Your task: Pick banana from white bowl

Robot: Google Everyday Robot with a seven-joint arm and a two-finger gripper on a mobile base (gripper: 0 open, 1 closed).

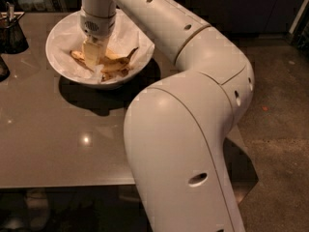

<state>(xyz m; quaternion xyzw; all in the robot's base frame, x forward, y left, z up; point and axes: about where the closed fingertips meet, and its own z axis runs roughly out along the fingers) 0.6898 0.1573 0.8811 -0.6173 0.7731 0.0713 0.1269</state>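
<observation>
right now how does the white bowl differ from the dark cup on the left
The white bowl is wide, shallow, pale; the dark cup is narrow and nearly black. The bowl holds the banana, with the gripper inside it; the cup holds thin upright items. Both stand on the table.

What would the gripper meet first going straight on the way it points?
Probably the banana: the gripper points down into the white bowl right at it, and may already touch it; depth is unclear.
</observation>
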